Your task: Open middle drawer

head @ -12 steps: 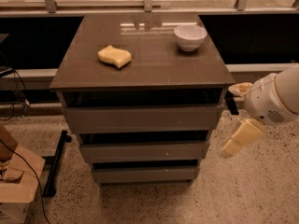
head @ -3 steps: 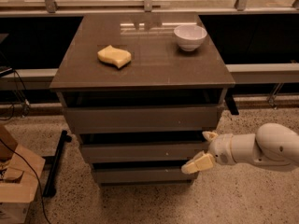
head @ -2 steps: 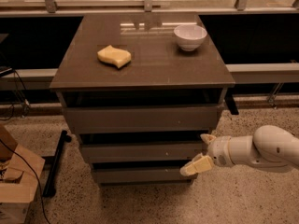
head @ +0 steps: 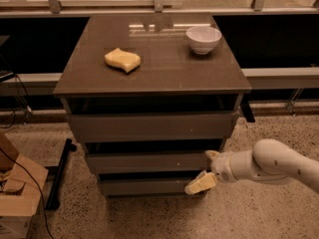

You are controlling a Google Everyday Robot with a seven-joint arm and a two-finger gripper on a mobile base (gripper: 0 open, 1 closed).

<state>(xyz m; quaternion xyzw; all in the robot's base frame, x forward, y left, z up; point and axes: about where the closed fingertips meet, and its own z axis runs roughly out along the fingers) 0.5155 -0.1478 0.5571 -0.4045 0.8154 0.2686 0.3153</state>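
The middle drawer (head: 149, 162) is the grey-brown front of medium height in a three-drawer unit, between the taller top front (head: 149, 127) and the short bottom front (head: 144, 186). It looks shut. My gripper (head: 205, 171) comes in from the right on a white arm and is at the drawer's right end. It is open and empty. The upper finger (head: 213, 155) is at the middle front's upper right corner. The lower finger (head: 198, 184) lies in front of the bottom drawer's right end.
A yellow sponge (head: 122, 59) and a white bowl (head: 203, 38) sit on the unit's top (head: 154, 73). A cardboard box (head: 17, 193) with cables and a black bar (head: 60, 173) are on the speckled floor at the left. A railing runs behind.
Over four seconds my gripper came down from beside the top drawer's right edge to the middle drawer's right end. In the last second it edged slightly down and left. The drawers have not moved.
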